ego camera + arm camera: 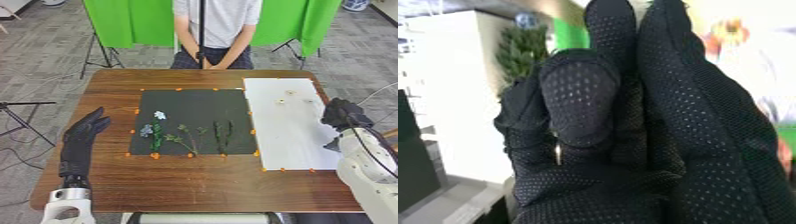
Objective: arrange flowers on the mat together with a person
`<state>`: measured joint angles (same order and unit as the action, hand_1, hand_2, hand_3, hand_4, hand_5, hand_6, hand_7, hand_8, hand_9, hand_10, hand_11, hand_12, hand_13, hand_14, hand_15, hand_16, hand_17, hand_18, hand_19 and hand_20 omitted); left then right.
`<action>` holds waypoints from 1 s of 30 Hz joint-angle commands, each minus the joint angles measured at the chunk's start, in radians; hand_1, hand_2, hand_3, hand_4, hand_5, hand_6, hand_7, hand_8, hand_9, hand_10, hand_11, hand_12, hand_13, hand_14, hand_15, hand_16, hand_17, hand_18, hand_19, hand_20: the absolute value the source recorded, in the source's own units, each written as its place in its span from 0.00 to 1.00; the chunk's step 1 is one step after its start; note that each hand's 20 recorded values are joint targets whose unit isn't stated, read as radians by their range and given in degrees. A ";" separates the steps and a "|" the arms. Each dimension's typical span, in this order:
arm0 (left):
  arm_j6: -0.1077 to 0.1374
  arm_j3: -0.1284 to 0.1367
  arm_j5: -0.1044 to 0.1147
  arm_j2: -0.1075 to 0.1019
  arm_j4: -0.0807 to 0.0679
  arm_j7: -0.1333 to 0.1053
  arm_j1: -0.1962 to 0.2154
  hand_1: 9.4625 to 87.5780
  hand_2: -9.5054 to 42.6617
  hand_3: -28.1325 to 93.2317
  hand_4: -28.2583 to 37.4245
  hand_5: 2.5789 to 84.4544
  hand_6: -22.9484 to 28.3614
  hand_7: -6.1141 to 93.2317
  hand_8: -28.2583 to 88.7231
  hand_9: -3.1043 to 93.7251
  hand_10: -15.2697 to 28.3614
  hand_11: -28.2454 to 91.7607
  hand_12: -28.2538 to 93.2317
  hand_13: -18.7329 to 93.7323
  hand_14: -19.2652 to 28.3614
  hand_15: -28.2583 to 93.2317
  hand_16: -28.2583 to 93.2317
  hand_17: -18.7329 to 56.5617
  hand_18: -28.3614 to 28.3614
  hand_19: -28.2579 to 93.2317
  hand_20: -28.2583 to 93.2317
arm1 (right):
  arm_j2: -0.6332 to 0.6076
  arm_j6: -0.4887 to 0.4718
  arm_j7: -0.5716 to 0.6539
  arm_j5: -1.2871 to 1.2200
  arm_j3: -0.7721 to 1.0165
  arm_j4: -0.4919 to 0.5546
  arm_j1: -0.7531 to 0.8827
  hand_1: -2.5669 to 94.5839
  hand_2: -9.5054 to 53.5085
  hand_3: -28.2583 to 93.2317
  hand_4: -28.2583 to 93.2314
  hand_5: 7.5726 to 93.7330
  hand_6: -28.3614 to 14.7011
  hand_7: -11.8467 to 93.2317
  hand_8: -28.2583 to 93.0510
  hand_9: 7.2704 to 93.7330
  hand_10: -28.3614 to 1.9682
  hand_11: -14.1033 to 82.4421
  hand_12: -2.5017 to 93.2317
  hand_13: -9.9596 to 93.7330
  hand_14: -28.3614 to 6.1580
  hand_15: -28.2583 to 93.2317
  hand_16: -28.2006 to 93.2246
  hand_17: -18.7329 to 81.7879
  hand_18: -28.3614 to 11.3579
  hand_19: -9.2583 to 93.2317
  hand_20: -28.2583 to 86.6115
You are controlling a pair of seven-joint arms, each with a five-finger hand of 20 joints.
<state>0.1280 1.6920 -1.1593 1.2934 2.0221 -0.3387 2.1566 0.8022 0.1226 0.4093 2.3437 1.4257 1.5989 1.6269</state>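
White robot arms, dark cable along one, silvery ring at a wrist, black textured fabric gloves

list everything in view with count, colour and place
table: one, brown, centre
mat: one, dark, on table
sheet: one, white, right of mat
white flower: one, white, mat's left
blue flower: one, pale blue, mat's left
dark stems: two, dark green, mat's right
small flowers: three, pale, sheet's far end
tabs: many, orange, mat and sheet edges
robot hands: two, black, left one beside mat, right one at sheet's right edge
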 commanded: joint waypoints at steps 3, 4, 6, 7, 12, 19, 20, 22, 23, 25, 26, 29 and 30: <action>0.008 0.006 0.007 0.002 0.002 0.011 0.017 0.16 0.08 0.82 0.12 0.54 0.51 0.17 0.19 0.52 0.67 0.37 0.34 0.50 0.75 0.34 0.24 0.34 0.69 0.29 0.36 | -0.032 0.116 0.015 -0.005 0.031 0.208 -0.124 0.69 0.00 0.68 0.04 0.85 0.73 0.35 0.29 0.93 0.67 0.24 0.51 0.91 0.70 0.72 0.49 0.60 0.19 0.88 0.69; 0.009 0.007 0.010 0.001 0.003 0.010 0.020 0.16 0.08 0.82 0.12 0.54 0.51 0.17 0.19 0.52 0.67 0.37 0.34 0.50 0.75 0.34 0.24 0.34 0.69 0.29 0.36 | -0.031 0.124 0.003 -0.013 0.003 0.221 -0.164 0.69 0.00 0.68 0.03 0.85 0.73 0.35 0.29 0.93 0.66 0.24 0.51 0.91 0.70 0.72 0.49 0.60 0.19 0.88 0.69; 0.007 0.005 0.011 -0.001 -0.002 0.016 0.013 0.16 0.08 0.82 0.12 0.54 0.51 0.17 0.19 0.53 0.67 0.37 0.34 0.50 0.75 0.34 0.24 0.34 0.69 0.29 0.36 | -0.025 0.148 -0.026 -0.020 -0.073 0.238 -0.249 0.69 0.00 0.69 0.04 0.84 0.73 0.35 0.29 0.93 0.66 0.24 0.52 0.91 0.70 0.72 0.49 0.60 0.19 0.88 0.69; 0.005 0.005 0.012 -0.002 -0.003 0.017 0.011 0.16 0.08 0.82 0.12 0.54 0.51 0.17 0.19 0.52 0.67 0.37 0.34 0.50 0.75 0.34 0.24 0.34 0.69 0.29 0.36 | -0.014 0.145 -0.044 -0.027 -0.113 0.246 -0.292 0.69 0.00 0.69 0.03 0.84 0.73 0.34 0.30 0.93 0.66 0.24 0.52 0.91 0.70 0.72 0.49 0.60 0.19 0.89 0.69; 0.005 0.001 0.011 -0.001 -0.005 0.021 0.008 0.16 0.08 0.82 0.12 0.54 0.51 0.17 0.19 0.53 0.67 0.37 0.34 0.50 0.75 0.34 0.24 0.34 0.69 0.29 0.36 | 0.070 0.120 -0.130 -0.066 -0.361 0.225 -0.504 0.69 0.00 0.69 0.03 0.84 0.73 0.34 0.30 0.93 0.65 0.24 0.52 0.91 0.70 0.72 0.49 0.60 0.20 0.89 0.69; 0.000 -0.007 0.011 -0.003 -0.009 0.019 0.002 0.16 0.08 0.82 0.12 0.54 0.51 0.18 0.19 0.53 0.67 0.37 0.34 0.50 0.75 0.34 0.24 0.34 0.69 0.29 0.36 | 0.174 -0.013 -0.246 -0.071 -0.679 0.154 -0.683 0.68 0.00 0.70 0.03 0.84 0.73 0.35 0.30 0.93 0.66 0.24 0.52 0.90 0.71 0.72 0.49 0.59 0.21 0.89 0.69; -0.001 -0.008 0.010 -0.003 -0.011 0.017 0.001 0.15 0.07 0.82 0.12 0.54 0.51 0.18 0.19 0.53 0.67 0.37 0.34 0.50 0.75 0.34 0.24 0.34 0.69 0.29 0.36 | 0.188 -0.033 -0.258 -0.066 -0.713 0.143 -0.698 0.68 0.00 0.70 0.03 0.84 0.73 0.35 0.30 0.93 0.66 0.24 0.52 0.90 0.71 0.72 0.49 0.59 0.21 0.89 0.69; -0.002 -0.012 0.011 -0.004 -0.011 0.018 0.000 0.15 0.07 0.83 0.12 0.54 0.51 0.17 0.19 0.53 0.67 0.37 0.34 0.50 0.75 0.34 0.24 0.34 0.69 0.29 0.36 | 0.205 -0.074 -0.276 -0.056 -0.779 0.125 -0.725 0.68 0.00 0.70 0.03 0.84 0.73 0.35 0.30 0.93 0.66 0.24 0.52 0.90 0.71 0.73 0.49 0.59 0.21 0.89 0.69; -0.003 -0.014 0.011 -0.005 -0.012 0.019 0.000 0.15 0.07 0.83 0.12 0.54 0.51 0.18 0.19 0.52 0.67 0.37 0.34 0.50 0.75 0.34 0.24 0.34 0.69 0.29 0.36 | 0.211 -0.093 -0.285 -0.050 -0.805 0.119 -0.732 0.68 0.00 0.70 0.03 0.84 0.73 0.35 0.30 0.93 0.66 0.24 0.52 0.90 0.71 0.73 0.49 0.59 0.21 0.89 0.69; -0.004 -0.015 0.009 -0.004 -0.012 0.018 -0.001 0.15 0.07 0.83 0.12 0.54 0.51 0.18 0.19 0.52 0.67 0.37 0.34 0.50 0.75 0.34 0.24 0.34 0.69 0.29 0.36 | 0.222 -0.133 -0.299 -0.040 -0.849 0.112 -0.744 0.68 0.00 0.70 0.03 0.84 0.73 0.35 0.30 0.93 0.67 0.24 0.52 0.90 0.71 0.73 0.49 0.59 0.21 0.89 0.69; -0.003 -0.016 0.011 -0.004 -0.011 0.018 0.001 0.15 0.07 0.83 0.12 0.54 0.51 0.18 0.19 0.52 0.67 0.37 0.34 0.50 0.75 0.34 0.24 0.34 0.69 0.29 0.36 | 0.227 -0.149 -0.303 -0.032 -0.866 0.110 -0.746 0.68 0.00 0.70 0.03 0.83 0.74 0.35 0.30 0.93 0.67 0.24 0.52 0.90 0.71 0.73 0.49 0.59 0.21 0.89 0.69; -0.003 -0.018 0.011 -0.005 -0.014 0.022 -0.004 0.15 0.07 0.83 0.12 0.54 0.51 0.18 0.19 0.52 0.67 0.37 0.34 0.50 0.75 0.34 0.24 0.34 0.69 0.29 0.36 | 0.205 -0.132 -0.266 -0.080 -1.012 0.096 -0.832 0.68 0.00 0.70 0.03 0.83 0.74 0.36 0.29 0.93 0.67 0.24 0.52 0.90 0.71 0.73 0.49 0.59 0.21 0.89 0.69; -0.005 -0.019 0.011 -0.006 -0.019 0.025 -0.013 0.15 0.07 0.83 0.12 0.54 0.51 0.18 0.19 0.52 0.67 0.37 0.34 0.50 0.75 0.34 0.24 0.34 0.69 0.29 0.36 | 0.216 -0.154 -0.276 -0.068 -1.006 0.086 -0.823 0.68 0.00 0.70 0.03 0.83 0.74 0.36 0.29 0.93 0.67 0.24 0.52 0.90 0.71 0.73 0.49 0.59 0.21 0.89 0.69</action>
<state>0.1275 1.6816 -1.1530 1.2879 2.0185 -0.3275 2.1496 1.0033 -0.0074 0.1233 2.2835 0.5834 1.7001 0.8658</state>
